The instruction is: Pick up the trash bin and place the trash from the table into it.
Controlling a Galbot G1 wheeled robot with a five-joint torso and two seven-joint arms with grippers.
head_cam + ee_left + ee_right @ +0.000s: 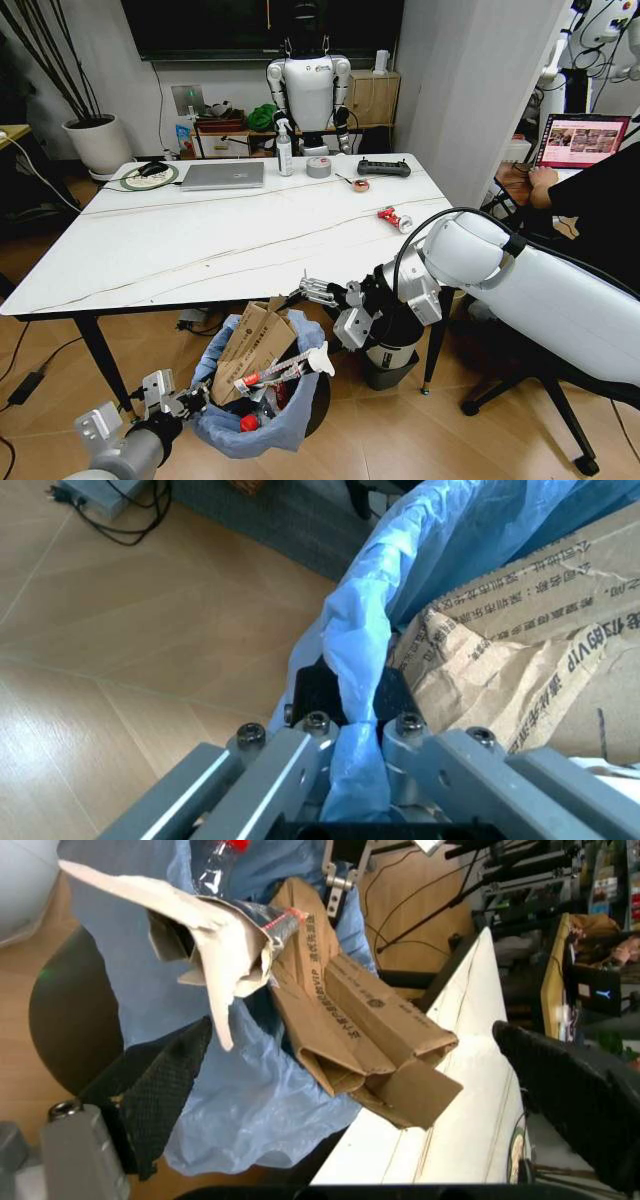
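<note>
White surface nearly cleared; your left gripper jaws clamp the trash bin's liner, right gripper jaws apart; protruding cardboard could tip out

Glossy white right arm, black cable, grey screwed end effector

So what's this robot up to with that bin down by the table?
It is clearing litter into the trash bin, which sits by the front edge of the table. The left gripper is clamped on the bin's blue bag at the rim, holding it. The right gripper, fingers open, hovers at the table edge just above the bin. Torn cardboard and wrappers already stick out of the bin; a red-white snack pack lies on the table.
</note>
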